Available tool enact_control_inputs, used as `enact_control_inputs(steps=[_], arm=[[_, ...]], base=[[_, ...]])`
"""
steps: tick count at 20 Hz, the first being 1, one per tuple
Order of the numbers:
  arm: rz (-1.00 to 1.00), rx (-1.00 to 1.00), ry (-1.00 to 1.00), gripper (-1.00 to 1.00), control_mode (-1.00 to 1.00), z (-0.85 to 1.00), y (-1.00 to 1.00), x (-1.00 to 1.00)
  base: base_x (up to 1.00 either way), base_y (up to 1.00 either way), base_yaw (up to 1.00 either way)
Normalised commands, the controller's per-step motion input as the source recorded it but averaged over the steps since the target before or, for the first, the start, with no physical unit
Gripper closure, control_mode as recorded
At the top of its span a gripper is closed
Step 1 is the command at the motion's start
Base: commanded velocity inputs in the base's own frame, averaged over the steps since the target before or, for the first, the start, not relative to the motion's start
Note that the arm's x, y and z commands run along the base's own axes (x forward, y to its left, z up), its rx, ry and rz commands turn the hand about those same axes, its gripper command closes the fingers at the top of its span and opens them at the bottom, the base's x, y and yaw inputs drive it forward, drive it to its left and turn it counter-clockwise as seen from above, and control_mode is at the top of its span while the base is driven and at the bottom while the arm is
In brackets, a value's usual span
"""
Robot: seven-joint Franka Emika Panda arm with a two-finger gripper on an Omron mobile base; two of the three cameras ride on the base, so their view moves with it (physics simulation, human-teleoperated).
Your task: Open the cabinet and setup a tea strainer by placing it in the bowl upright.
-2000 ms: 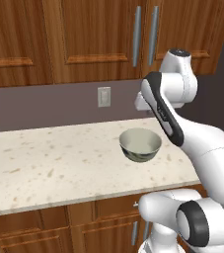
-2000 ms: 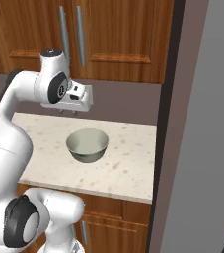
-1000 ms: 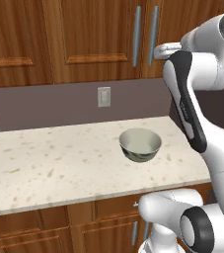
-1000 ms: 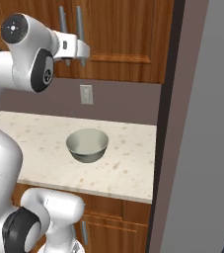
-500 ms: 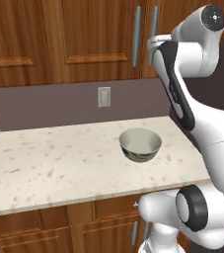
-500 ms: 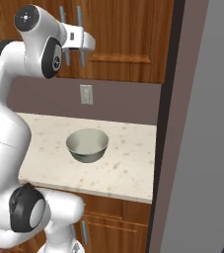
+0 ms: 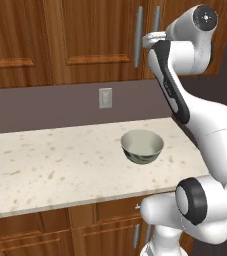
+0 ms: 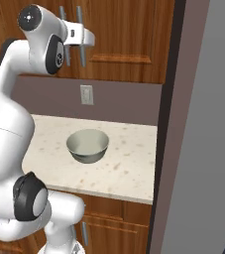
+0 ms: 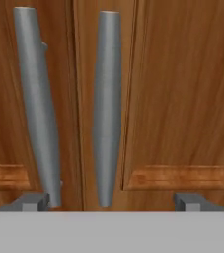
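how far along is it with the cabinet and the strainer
Done: nothing yet; both doors of the cabinet are closed. In hand: the open gripper faces the two silver handles, its tips spread and touching neither. Left: pulling a door open, fetching the tea strainer and standing it in the bowl on the counter.

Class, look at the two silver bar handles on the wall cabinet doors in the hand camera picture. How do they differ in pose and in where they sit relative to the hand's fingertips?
The left handle appears slanted in the hand view, while the right handle runs nearly straight up and down. The left handle's lower end sits right beside one fingertip; the right handle's lower end falls in the open gap of the hand, well away from the other fingertip. Both are long silver bars, each on a closed door of the cabinet.
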Motion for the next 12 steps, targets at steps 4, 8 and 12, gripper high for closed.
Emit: enact_control_inputs(steps=[4, 8, 12], arm=[[0.00, 0.00, -0.10, -1.00, -1.00, 0.00, 0.20, 0.30], [0.00, 0.00, -0.01, -1.00, -1.00, -0.06, 0.01, 0.43], [0.00, 0.00, 0.00, -1.00, -1.00, 0.00, -0.41, 0.18]], base=[[0.00, 0.00, 0.00], [0.00, 0.00, 0.00], [0.00, 0.00, 0.00]])
